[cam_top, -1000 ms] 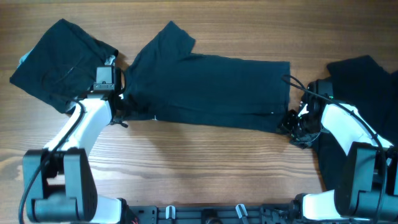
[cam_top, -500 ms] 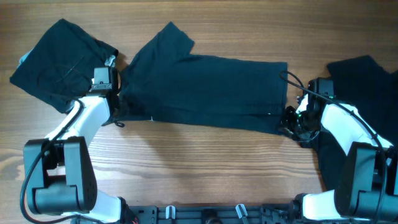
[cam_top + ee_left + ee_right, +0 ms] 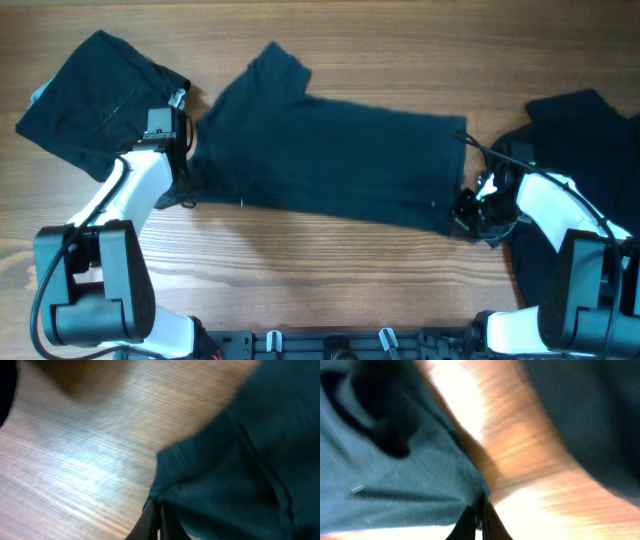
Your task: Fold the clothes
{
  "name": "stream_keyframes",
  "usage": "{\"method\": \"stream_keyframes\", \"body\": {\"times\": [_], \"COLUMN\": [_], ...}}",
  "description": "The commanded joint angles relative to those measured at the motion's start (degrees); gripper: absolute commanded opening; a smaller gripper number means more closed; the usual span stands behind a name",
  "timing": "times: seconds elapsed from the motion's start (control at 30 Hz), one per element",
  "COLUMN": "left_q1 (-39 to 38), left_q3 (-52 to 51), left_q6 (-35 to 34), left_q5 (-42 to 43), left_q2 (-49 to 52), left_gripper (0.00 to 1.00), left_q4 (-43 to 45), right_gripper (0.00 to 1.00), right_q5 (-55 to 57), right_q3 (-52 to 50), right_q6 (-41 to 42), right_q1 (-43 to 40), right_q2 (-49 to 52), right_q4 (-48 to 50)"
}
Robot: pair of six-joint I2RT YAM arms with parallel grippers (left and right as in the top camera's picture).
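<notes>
A dark teal T-shirt (image 3: 330,150) lies spread across the middle of the table, its sleeve (image 3: 275,62) pointing to the far side. My left gripper (image 3: 187,188) is shut on the shirt's near-left corner; in the left wrist view the closed fingertips (image 3: 159,519) pinch the hem (image 3: 172,467). At the near-right corner my right gripper (image 3: 462,214) is shut as well, and the right wrist view shows its fingertips (image 3: 481,519) clamped on the teal fabric (image 3: 395,490). Both grippers can be seen at the corners from above.
A second dark garment (image 3: 90,100) lies bunched at the far left, close behind the left arm. Another dark garment (image 3: 585,170) covers the right side beneath the right arm. Bare wood (image 3: 320,275) runs along the table's front.
Both grippers have closed on the shirt's near corners. The near edge has shifted slightly toward the front and the right corner has dropped lower in the overhead view.
</notes>
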Motion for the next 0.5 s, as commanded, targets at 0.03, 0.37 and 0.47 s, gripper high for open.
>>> {"method": "stream_keyframes", "body": {"times": [0.03, 0.37, 0.47], "left_q1": [2.45, 2.58, 0.96], "left_q3": [0.87, 0.9, 0.83], "left_q6": [-2.84, -2.27, 0.55], "left_q5": [-3.34, 12.22, 24.11], "left_q2": [-3.41, -12.0, -12.44], "left_gripper": [0.04, 0.27, 0.26], "left_q4": [-2.19, -2.6, -2.58], "right_gripper": [0.04, 0.46, 0.46], "right_q5": [9.09, 8.15, 4.52], "right_q3": [4.96, 8.04, 11.61], "right_q6": [-2.23, -4.46, -6.43], "right_q1": [-0.57, -1.53, -2.67], "right_q2": [-2.75, -3.32, -3.43], "right_q4": [-7.56, -8.15, -9.07]}}
